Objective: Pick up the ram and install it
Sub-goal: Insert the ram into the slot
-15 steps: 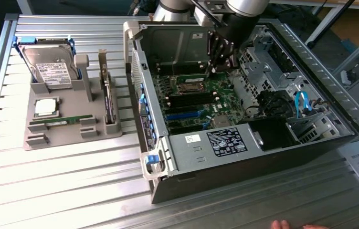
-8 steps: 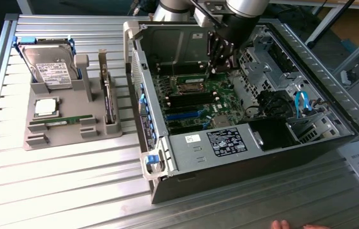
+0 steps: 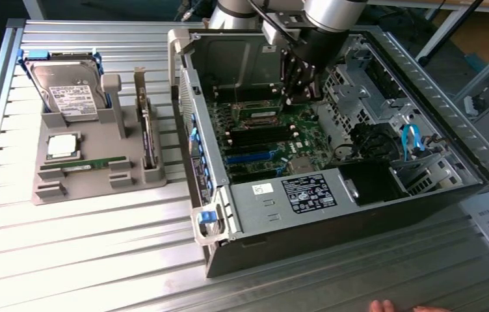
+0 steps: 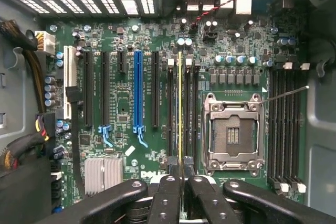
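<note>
My gripper [image 3: 302, 91] reaches down inside the open computer case [image 3: 331, 221], over the green motherboard [image 3: 270, 130]. In the wrist view the gripper [image 4: 181, 179] is shut on the ram [image 4: 180, 108]. The ram shows edge-on as a thin yellowish line and runs lengthwise along the dark memory slots [image 4: 187, 114] beside the processor socket [image 4: 233, 135]. Whether the ram touches a slot I cannot tell. Another green stick [image 3: 81, 165] lies in the grey holder tray [image 3: 97, 185] at the exterior view's left.
The tray also holds a hard drive [image 3: 69, 91], a square silver processor [image 3: 62, 145] and a dark expansion card [image 3: 146, 133]. More memory slots [image 4: 283, 124], a blue card slot [image 4: 138, 93] and cable bundles [image 4: 21, 145] surround the gripper. A person's fingertips [image 3: 383, 305] show at the table's near edge.
</note>
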